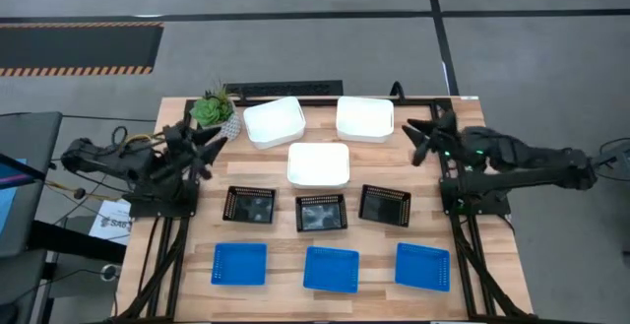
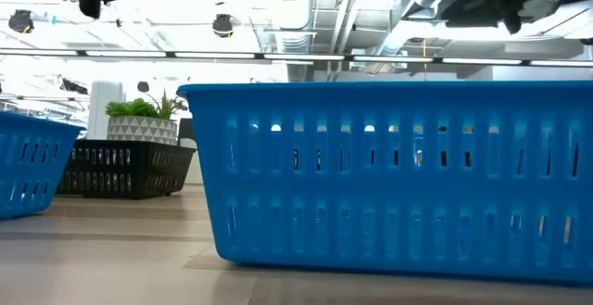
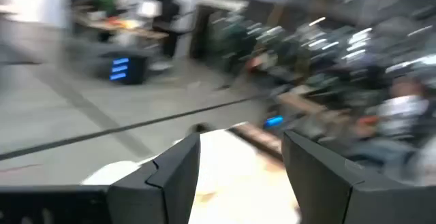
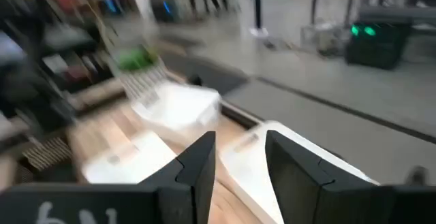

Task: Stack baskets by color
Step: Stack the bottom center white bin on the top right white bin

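Observation:
Nine baskets stand on the wooden table, each flat on its bottom. Three white ones are at the far side, three black mesh ones in the middle row, and three blue ones near the front edge. My left gripper hangs open above the table's left side, beside the left white basket. My right gripper hangs open above the right side, beside the right white basket. Nothing is between either pair of fingers.
A small green potted plant stands at the far left corner, close to my left gripper. In the low view a blue basket fills the foreground, with a black basket and the plant behind it. Bare wood lies between the rows.

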